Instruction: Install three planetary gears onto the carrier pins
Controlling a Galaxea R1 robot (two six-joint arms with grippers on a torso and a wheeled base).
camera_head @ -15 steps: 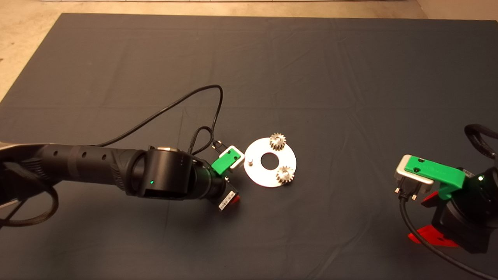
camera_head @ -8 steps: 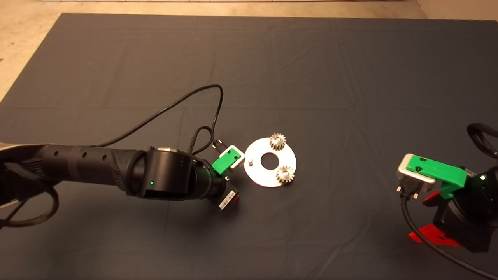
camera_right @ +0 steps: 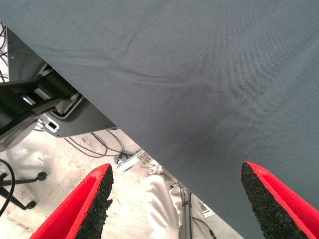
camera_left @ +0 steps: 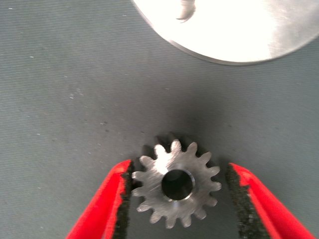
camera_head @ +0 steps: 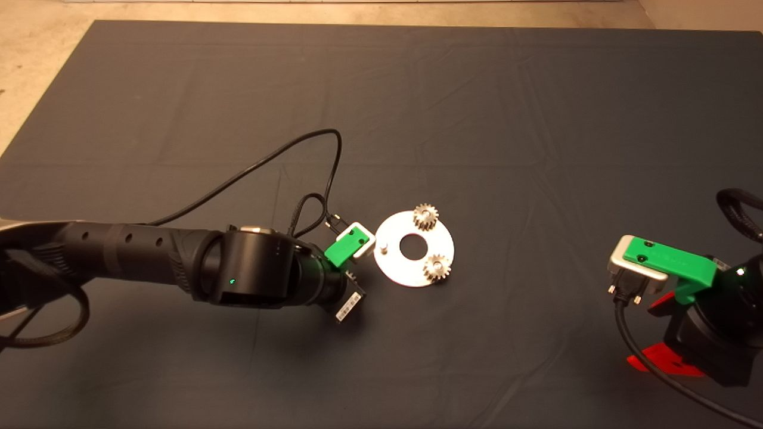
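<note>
My left pincer (camera_left: pixel 177 199) straddles the third gear (camera_left: pixel 175 184) lying flat on the tabletop (camera_head: pixel 477 119) just beside the plate (camera_head: pixel 394 267) — fingers spread, one pad touching its teeth; two gears (camera_head: pixel 425 216) sit on pins, one pin (camera_head: pixel 384 245) bare; my right pincer (camera_right: pixel 177 199) waits spread at the edge.

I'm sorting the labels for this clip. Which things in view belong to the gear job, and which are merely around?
Belonging:
third gear, flat on the mat between the open left gripper
plate, two gears seated
bare pin

Merely around:
right gripper, parked, open
mat
cable
</note>
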